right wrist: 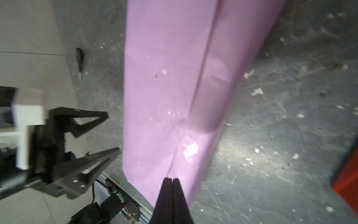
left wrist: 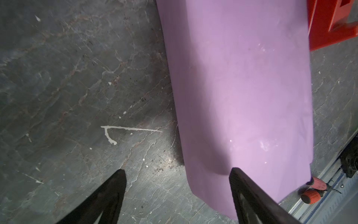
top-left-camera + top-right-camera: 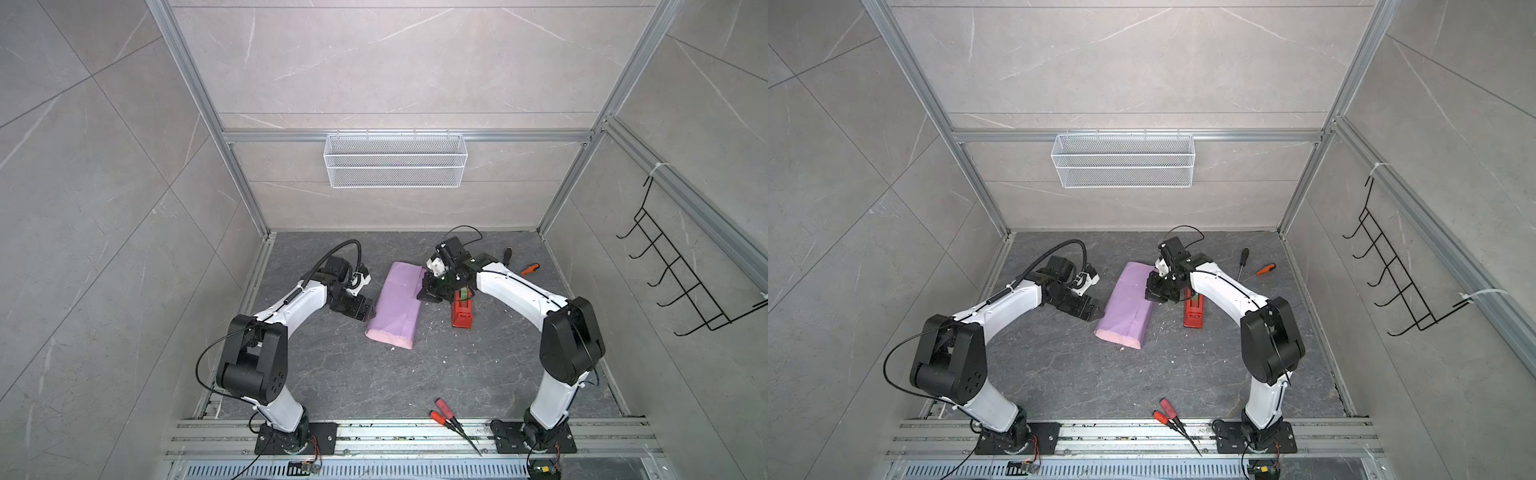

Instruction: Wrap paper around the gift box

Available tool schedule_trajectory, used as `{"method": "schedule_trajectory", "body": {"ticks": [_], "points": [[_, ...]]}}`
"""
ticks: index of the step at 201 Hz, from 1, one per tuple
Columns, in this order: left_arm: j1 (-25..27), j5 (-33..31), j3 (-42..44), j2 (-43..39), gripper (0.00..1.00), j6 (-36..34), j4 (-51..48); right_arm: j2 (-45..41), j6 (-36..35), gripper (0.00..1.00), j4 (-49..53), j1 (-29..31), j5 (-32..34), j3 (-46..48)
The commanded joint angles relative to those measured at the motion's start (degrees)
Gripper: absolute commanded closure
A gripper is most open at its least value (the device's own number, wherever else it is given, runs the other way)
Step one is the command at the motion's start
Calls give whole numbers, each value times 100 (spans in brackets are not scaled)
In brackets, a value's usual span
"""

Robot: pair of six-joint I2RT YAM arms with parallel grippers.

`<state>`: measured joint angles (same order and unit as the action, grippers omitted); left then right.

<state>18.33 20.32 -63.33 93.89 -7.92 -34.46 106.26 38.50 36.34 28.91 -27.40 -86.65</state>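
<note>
the large thin sheet of paper (image 3: 397,301), lilac outside and pale pink at its near open end, lies folded into one long raised bundle in the middle of the counter, set at a slant in both top views (image 3: 1127,309). what lies inside the fold is hidden in every view.

the right pincer (image 1: 171,179) is closed, its two black fingers pressed together with the tip at the lilac surface by a crease. whether any paper is nipped between them cannot be told, and that wrist view is blurred. the left pincer (image 2: 177,174) stands wide open, one finger over the bundle's edge and the other over bare counter. whether it touches the paper is unclear.

just beside the bundle, the red plastic tape dispenser (image 3: 462,316) with a green roll is half covered by the right arm, and it is cut off by the frame in both wrist views. behind it lie a black-handled screwdriver (image 3: 508,254) and an orange-handled screwdriver (image 3: 530,269). two red-handled pointed tools (image 3: 442,409) lie at the near edge.

the counter (image 3: 374,374) is dark grey veined stone, scratched and strewn with white scraps. grey marble-look panels in an aluminium frame wall it in. a white wire-mesh basket (image 3: 395,160) hangs on the back wall and a black wire hook rack (image 3: 685,270) on the right wall.
</note>
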Motion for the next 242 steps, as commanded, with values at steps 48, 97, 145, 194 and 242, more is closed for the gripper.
{"method": "schedule_trajectory", "body": {"ticks": [48,97,145,194,242], "points": [[20,25,-1,-117,30,-112,377,1047,323,100,-993,102,-864,-348],[17,627,-5,-332,28,-230,202,1112,290,100,-1333,27,-815,439],[34,442,-120,-140,26,-179,234,1032,325,100,-1530,19,-871,718],[469,123,-189,205,24,-218,232,617,136,99,-1452,48,-1035,568],[637,-130,-75,235,23,-254,293,522,396,98,-1863,222,-1492,696]]}}
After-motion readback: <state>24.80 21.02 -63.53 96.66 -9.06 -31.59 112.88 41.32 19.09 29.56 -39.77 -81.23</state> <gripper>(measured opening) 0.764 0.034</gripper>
